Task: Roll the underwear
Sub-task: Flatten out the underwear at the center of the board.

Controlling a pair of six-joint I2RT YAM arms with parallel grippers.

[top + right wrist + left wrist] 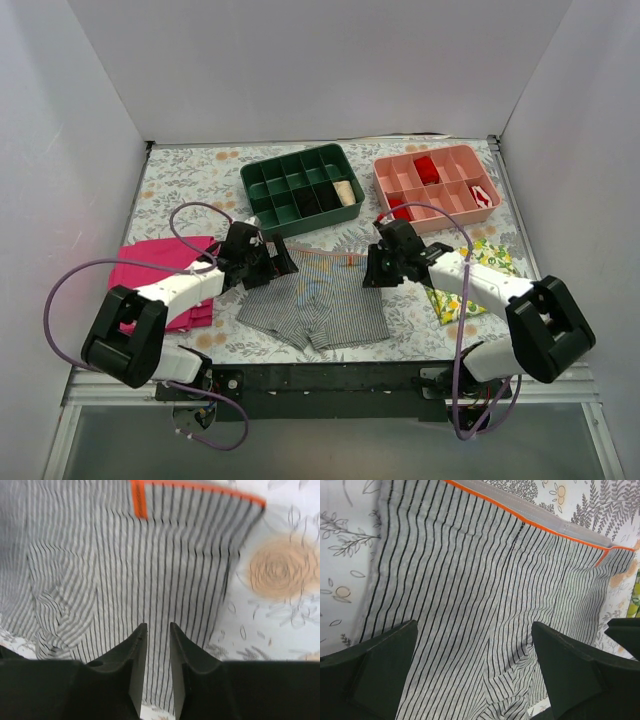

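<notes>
At the near edge: a black rail (330, 378) carries both arm bases.
Table (190, 180): covered by a pale sheet printed with leaves and orange blooms.
Underwear (315, 305): spread flat at mid-table just beyond the rail, legs toward the rail and the orange-trimmed waistband on the far side.
Left gripper (474, 630): low over the underwear's left part, fingers spread wide with nothing between them.
Right gripper (157, 627): low over the right part, fingers drawn almost together, only a thin slit between them, clamping nothing visible.
Magenta cloth (160, 265): folded at the left wall, partly under the left arm.
Lemon-print cloth (490, 262): at the right, partly under the right arm.
Green tray (300, 188): farther back, divided into compartments, a cream roll in one.
Pink tray (440, 185): just beside it on the right, holding red items.
Walls (320, 70): plain white on three sides.
</notes>
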